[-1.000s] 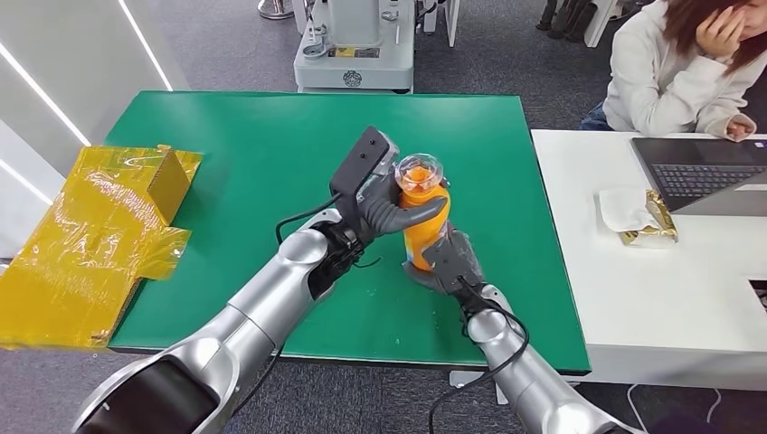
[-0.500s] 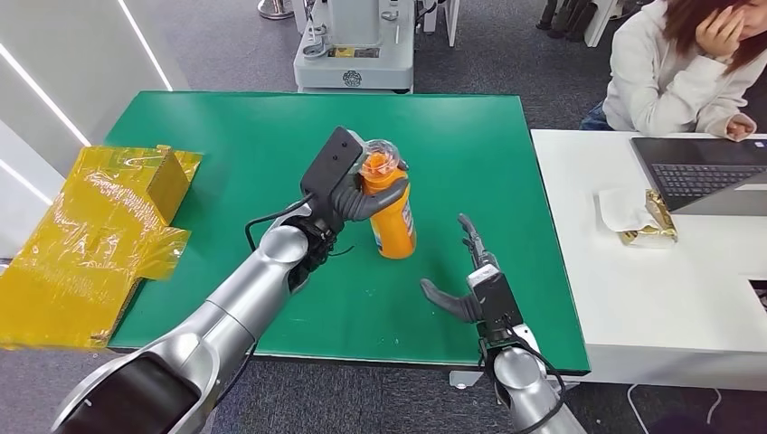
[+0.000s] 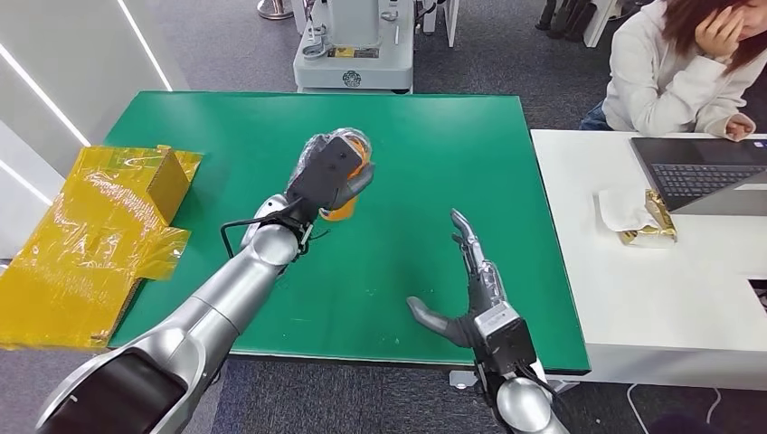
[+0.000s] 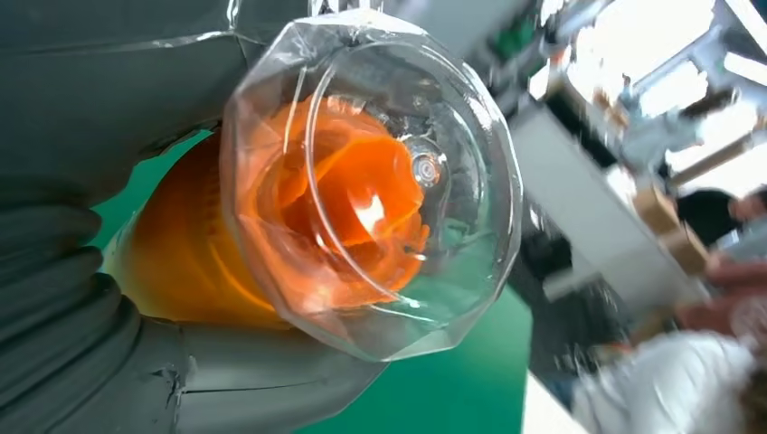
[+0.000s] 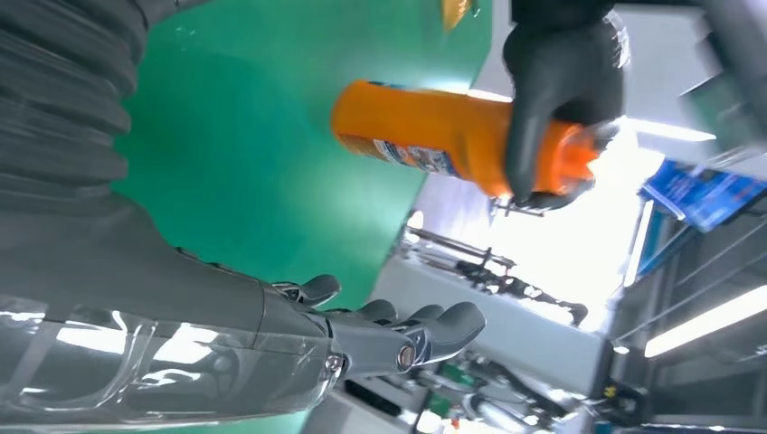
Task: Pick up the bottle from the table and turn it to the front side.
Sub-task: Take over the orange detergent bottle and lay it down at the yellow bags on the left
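Since earlier we see bottle (image 3: pixel 346 172) carried farther over desk (image 3: pixel 226 136), left hand (image 3: pixel 330 176) gripping it, right hand (image 3: pixel 470 289) spread, holding nothing.

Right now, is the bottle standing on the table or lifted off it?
Lifted. The left robot hand grips the orange bottle near its clear cap, and the right wrist view shows its base clear of the green table.

Orange bottle (image 5: pixel 434 136), clear cap (image 4: pixel 389 181); green table (image 3: pixel 452 145); yellow wrap (image 3: pixel 90 235).
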Motion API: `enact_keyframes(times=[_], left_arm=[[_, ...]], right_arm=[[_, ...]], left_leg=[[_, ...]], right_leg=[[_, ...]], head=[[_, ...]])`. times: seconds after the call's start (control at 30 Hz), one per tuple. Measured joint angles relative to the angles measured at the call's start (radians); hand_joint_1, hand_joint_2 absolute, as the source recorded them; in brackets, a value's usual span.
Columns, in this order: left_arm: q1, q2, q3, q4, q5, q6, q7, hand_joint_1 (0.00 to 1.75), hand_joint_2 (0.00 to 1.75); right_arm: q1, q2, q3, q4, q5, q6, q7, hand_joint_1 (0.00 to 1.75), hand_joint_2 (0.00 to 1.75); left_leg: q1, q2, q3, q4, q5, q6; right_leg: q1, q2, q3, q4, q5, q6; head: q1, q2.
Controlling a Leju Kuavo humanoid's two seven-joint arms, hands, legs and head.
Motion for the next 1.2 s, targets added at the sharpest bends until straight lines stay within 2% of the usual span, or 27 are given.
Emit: enact_keyframes(times=[0.13, 0.23, 0.3, 0.73, 1.2], left_arm=[[-0.037, 0.017, -0.012, 0.017, -0.207, 0.205, 0.032, 1.75, 1.75], [-0.068, 0.033, -0.058, 0.035, -0.441, 0.355, 0.122, 1.75, 1.75], [-0.087, 0.045, -0.091, 0.041, -0.582, 0.397, 0.184, 1.75, 1.75], [-0.115, 0.117, -0.107, 0.071, -1.029, 0.36, 0.391, 1.75, 1.75], [-0.081, 0.169, -0.105, 0.123, -1.148, 0.299, 0.476, 1.75, 1.75]], right_arm=[[0.013, 0.0, 0.012, -0.054, 0.042, -0.007, 0.019, 0.0, 1.75], [0.016, 0.0, 0.014, -0.076, 0.057, -0.008, 0.027, 0.0, 1.75], [0.017, 0.0, 0.014, -0.088, 0.061, -0.008, 0.029, 0.0, 1.75], [0.031, 0.0, 0.008, -0.164, 0.07, 0.018, 0.042, 0.0, 1.75], [0.031, 0.0, 0.002, -0.183, 0.057, 0.022, 0.045, 0.0, 1.75]], left_leg=[[0.0, 0.0, 0.0, 0.0, 0.0, 0.0], [0.0, 0.0, 0.0, 0.0, 0.0, 0.0], [0.0, 0.0, 0.0, 0.0, 0.0, 0.0], [0.0, 0.0, 0.0, 0.0, 0.0, 0.0], [0.0, 0.0, 0.0, 0.0, 0.0, 0.0]], right_leg=[[0.0, 0.0, 0.0, 0.0, 0.0, 0.0], [0.0, 0.0, 0.0, 0.0, 0.0, 0.0], [0.0, 0.0, 0.0, 0.0, 0.0, 0.0], [0.0, 0.0, 0.0, 0.0, 0.0, 0.0], [0.0, 0.0, 0.0, 0.0, 0.0, 0.0]], head=[[0.0, 0.0], [0.0, 0.0], [0.0, 0.0], [0.0, 0.0], [0.0, 0.0]])
